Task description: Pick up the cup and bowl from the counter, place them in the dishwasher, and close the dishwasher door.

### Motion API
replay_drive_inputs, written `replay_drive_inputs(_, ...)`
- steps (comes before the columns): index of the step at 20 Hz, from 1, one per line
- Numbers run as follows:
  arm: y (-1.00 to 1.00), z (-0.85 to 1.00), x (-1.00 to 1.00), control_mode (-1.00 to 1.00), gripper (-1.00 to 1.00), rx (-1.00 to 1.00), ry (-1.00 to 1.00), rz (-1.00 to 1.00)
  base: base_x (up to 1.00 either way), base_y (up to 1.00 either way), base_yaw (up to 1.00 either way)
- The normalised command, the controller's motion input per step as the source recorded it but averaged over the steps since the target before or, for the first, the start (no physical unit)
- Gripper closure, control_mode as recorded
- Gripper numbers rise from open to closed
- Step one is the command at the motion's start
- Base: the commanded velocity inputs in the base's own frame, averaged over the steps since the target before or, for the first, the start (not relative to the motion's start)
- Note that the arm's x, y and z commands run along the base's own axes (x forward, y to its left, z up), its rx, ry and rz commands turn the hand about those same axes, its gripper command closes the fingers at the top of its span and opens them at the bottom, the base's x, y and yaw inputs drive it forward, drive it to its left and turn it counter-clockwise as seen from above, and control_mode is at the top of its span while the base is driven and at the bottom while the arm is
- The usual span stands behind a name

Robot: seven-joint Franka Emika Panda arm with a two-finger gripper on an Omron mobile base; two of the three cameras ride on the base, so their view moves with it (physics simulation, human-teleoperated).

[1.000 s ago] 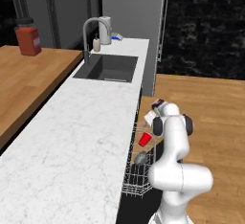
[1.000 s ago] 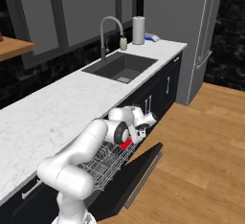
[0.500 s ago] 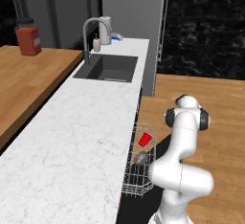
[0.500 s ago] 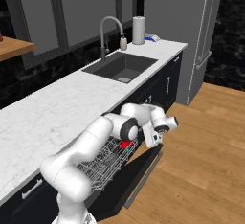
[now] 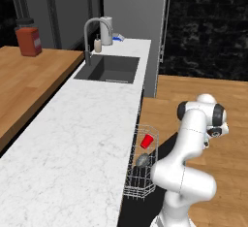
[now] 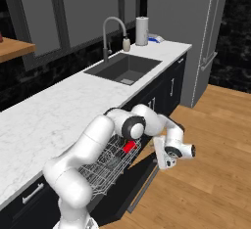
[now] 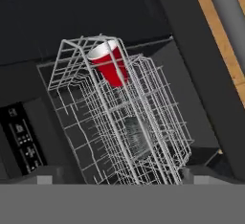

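Observation:
The red cup [image 5: 147, 140] lies tilted in the white wire rack [image 5: 139, 180] of the dishwasher, pulled out below the counter [image 5: 72, 138]. The grey bowl [image 5: 142, 160] sits in the same rack just nearer me. In the hand view the cup [image 7: 109, 65] is at the rack's far end and the bowl [image 7: 139, 134] shows dimly through the wires. The black dishwasher door [image 6: 144, 181] hangs open under the rack. My gripper [image 6: 164, 161] is out over the wooden floor, apart from the rack, its tips wide apart and empty.
A sink [image 5: 111, 68] with a tall faucet [image 5: 92, 32] is set in the counter's far end, with a paper towel roll [image 6: 141, 30] behind it. A grey fridge [image 6: 196, 37] stands beyond. Wooden floor [image 5: 227, 100] spreads right of the open door.
The gripper let the red cup go into the rack and swung up and away to the right, out over the floor. Cup and bowl stay in the rack.

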Motion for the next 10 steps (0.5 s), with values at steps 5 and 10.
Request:
replay_drive_inputs(5,-0.11,-0.01,-1.00,-1.00,-1.00,0.00,-0.45,0.00,0.00,0.00,0.00)
replay_drive_inputs(10,-0.20,-0.26,-0.58,-1.00,-1.00,0.01,-0.26,0.00,0.00,0.00,0.00)
